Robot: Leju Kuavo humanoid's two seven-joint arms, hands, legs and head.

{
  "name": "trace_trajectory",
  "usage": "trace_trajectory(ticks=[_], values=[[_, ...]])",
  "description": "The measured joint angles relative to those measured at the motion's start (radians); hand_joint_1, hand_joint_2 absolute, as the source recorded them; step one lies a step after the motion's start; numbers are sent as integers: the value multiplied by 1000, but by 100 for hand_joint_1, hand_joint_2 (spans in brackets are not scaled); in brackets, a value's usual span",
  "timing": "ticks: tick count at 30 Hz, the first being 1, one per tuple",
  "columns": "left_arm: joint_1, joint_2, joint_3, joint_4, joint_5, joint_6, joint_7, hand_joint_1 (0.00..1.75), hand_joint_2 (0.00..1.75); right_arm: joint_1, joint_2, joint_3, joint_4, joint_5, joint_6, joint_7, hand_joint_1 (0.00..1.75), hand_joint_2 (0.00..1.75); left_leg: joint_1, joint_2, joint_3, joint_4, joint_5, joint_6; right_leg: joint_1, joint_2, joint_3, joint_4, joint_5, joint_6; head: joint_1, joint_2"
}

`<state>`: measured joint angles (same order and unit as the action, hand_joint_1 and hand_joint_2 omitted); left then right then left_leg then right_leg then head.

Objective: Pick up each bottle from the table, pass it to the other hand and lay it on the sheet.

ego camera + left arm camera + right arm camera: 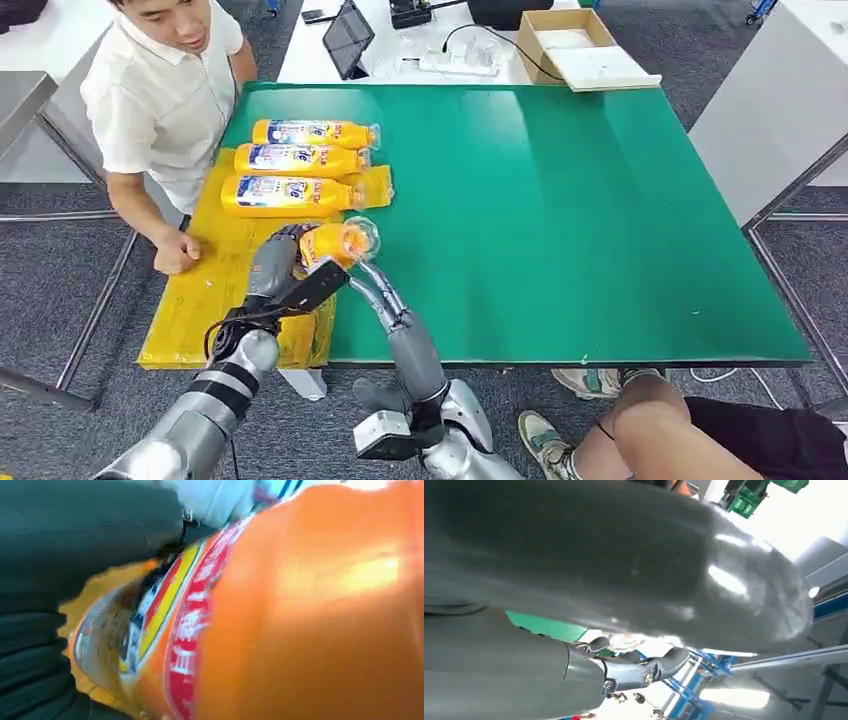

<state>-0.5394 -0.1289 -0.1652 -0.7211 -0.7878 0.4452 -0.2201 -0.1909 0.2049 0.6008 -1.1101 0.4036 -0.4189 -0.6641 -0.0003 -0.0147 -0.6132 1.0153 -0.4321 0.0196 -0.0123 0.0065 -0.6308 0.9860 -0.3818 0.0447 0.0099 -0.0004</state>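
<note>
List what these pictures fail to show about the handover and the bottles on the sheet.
- Left hand: its fingers show on the held bottle in the head view, but in the left wrist view the bottle is too close and blurred.
- Right hand: whether it touches the bottle is unclear; its own grey cover blocks the right wrist view.
- Labels of the three bottles lying on the yellow sheet: too small to read.

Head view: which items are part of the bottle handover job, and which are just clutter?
Job:
- held bottle, gripped by left hand
- right hand under its cap end
- three bottles lying on yellow sheet
- green table

Clutter:
- cardboard box
- tablet
- power strip
</note>
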Motion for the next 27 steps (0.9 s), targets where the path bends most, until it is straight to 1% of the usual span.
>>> trace_trajectory(ticks=[4, 8, 10, 14, 16, 18, 21, 27], values=[[-56, 4, 18, 94, 36, -18, -6, 175, 175, 13, 0, 0, -2, -4, 0, 0, 0, 0, 0, 0, 0, 0, -1, 0, 0, 0, 0, 0, 0, 0, 1, 0], [-79, 4, 38, 150, 70, -32, -36, 175, 175, 20, 0, -1, -1, -16, 0, 0, 0, 0, 0, 0, 1, 0, -1, 0, 0, 0, 0, 0, 0, 0, 1, 0], [-85, 6, 40, 168, 60, -15, -34, 175, 175, 22, -1, -1, -1, -21, 0, 0, 0, 0, 0, 0, 1, 0, -1, 0, 0, 0, 1, 0, 0, 0, 1, 0], [-93, 9, 37, 190, -32, 51, 14, 175, 175, 22, -3, -1, -1, -29, 2, -1, 0, 0, 0, 0, 3, 0, 0, -1, 0, 0, 2, 0, 0, 0, 0, 0], [-116, 27, -11, 204, -236, 78, 151, 175, 175, 23, -3, -2, -8, -40, -2, -2, 0, 0, 1, 1, 2, 0, 0, -1, 1, 0, 1, 0, 0, 0, 1, 0], [-127, 38, -46, 207, -330, 74, 214, 175, 175, 27, -2, -6, -19, -35, 1, -2, 0, 0, 2, 1, 2, 0, 0, -1, 1, 0, 2, 0, 0, 0, 0, 0], [-139, 52, -82, 207, -375, 71, 241, 175, 175, 33, -2, -16, -29, -32, 6, -2, 0, 0, 2, -1, 2, 0, 1, -2, 1, 0, 2, 1, 0, 0, 1, 0], [-141, 61, -114, 207, -383, 71, 249, 175, 175, 39, -2, -21, -38, -29, 7, -2, 0, 0, 1, -1, 1, 0, 1, -2, 1, 0, 1, 0, 0, 0, 1, 0]])
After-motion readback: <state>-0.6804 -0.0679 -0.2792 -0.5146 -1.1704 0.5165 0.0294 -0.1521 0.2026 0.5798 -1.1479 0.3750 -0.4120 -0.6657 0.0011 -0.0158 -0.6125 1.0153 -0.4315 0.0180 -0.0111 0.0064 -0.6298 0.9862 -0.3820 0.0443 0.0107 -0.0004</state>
